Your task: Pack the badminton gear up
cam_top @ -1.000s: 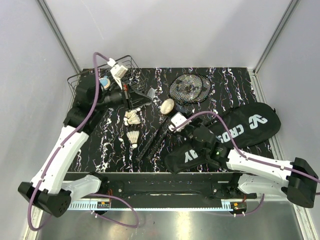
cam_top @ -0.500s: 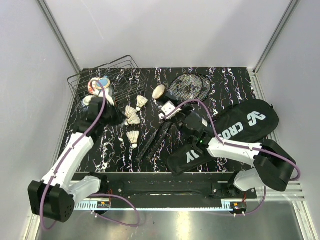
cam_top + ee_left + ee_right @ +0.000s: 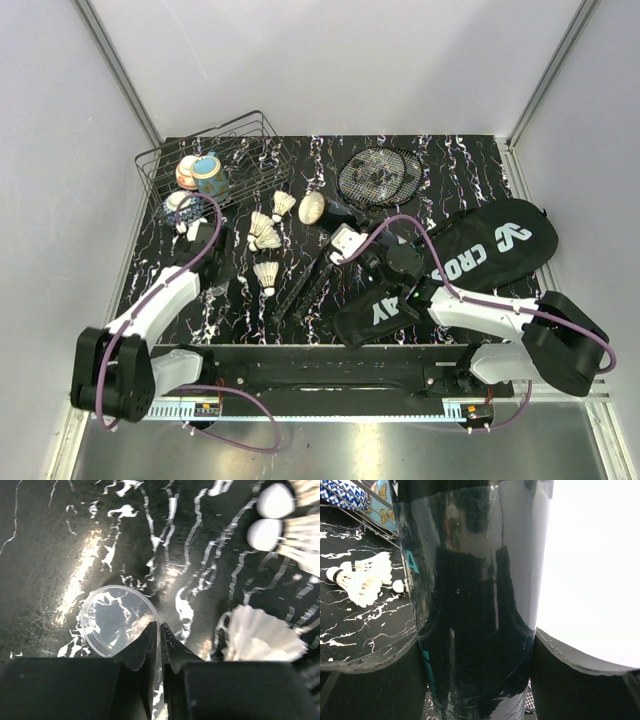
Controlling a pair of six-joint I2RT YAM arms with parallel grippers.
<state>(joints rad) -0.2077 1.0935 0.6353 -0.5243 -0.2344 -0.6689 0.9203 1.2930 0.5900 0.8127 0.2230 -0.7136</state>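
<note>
Right arm stretches low over the bag (image 3: 505, 240), on which we read "CRO" and "Y"; the right tool (image 3: 476, 675) clamps wide around the long black tube (image 3: 470, 580) near the rackets (image 3: 380, 178). Left arm folds low, left tool (image 3: 160, 630) nearly closed at a clear cap (image 3: 112, 617) rim.

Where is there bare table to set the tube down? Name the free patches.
Free: the far-right corner between the racket heads and the bag; the far strip between the wire basket and those heads; the near strip before the shuttlecocks, left of the racket handles. Crowded: the middle, from shuttlecocks to bag.
</note>
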